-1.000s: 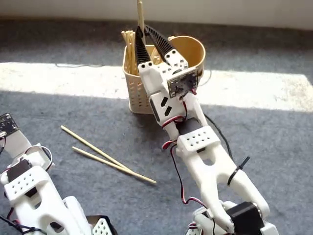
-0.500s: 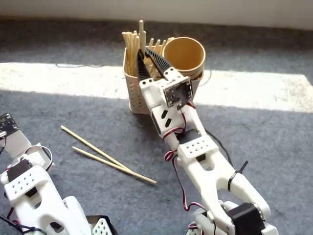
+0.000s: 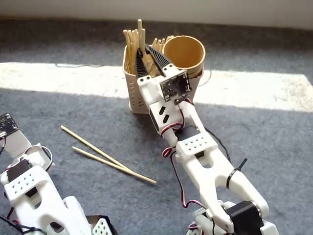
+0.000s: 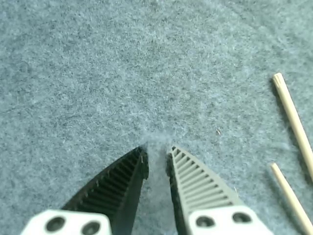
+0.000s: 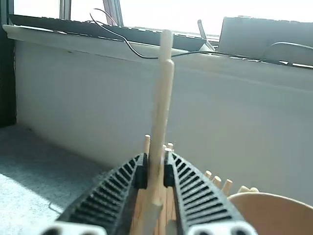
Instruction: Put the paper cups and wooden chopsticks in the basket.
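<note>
Grey carpet point(image 3: 274, 132); two loose wooden chopsticks point(image 3: 112, 165) lie near-left, stacked tan paper cups sit in far cream slotted basket point(image 3: 138, 100), right gripper point(image 5: 155, 169) opens around two upright chopsticks point(image 5: 163, 88) there, left gripper point(image 4: 156, 164) slightly parted, empty.

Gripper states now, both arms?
Left gripper: slightly open, empty.
Right gripper: part open, letting go of two chopsticks, above the basket.

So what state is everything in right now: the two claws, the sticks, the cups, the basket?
right gripper: part open around the released chopsticks, above the basket.
released chopsticks: upright, loose between the parted fingers.
left gripper: slightly open, empty, over the carpet.
basket: upright, holding stored chopsticks and the paper cups.
paper cups: stacked, upright, mouth up.
loose chopsticks: two, lying flat on the carpet.
</note>
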Robot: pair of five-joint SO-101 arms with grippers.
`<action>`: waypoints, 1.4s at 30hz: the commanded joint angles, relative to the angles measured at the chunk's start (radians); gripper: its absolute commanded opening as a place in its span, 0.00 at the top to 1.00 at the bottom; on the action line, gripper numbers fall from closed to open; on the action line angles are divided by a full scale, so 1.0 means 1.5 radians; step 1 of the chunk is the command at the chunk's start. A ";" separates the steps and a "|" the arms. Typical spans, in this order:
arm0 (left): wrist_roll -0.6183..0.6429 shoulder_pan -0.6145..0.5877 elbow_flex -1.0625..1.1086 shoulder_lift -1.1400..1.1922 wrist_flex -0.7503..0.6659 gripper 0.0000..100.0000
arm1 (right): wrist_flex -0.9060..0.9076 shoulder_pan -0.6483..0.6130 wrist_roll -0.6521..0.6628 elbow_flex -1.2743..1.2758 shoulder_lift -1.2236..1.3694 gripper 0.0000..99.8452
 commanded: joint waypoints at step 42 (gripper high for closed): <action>0.004 -0.003 -0.017 -0.011 -0.030 0.93 | 0.755 -0.090 0.003 0.001 -0.572 0.99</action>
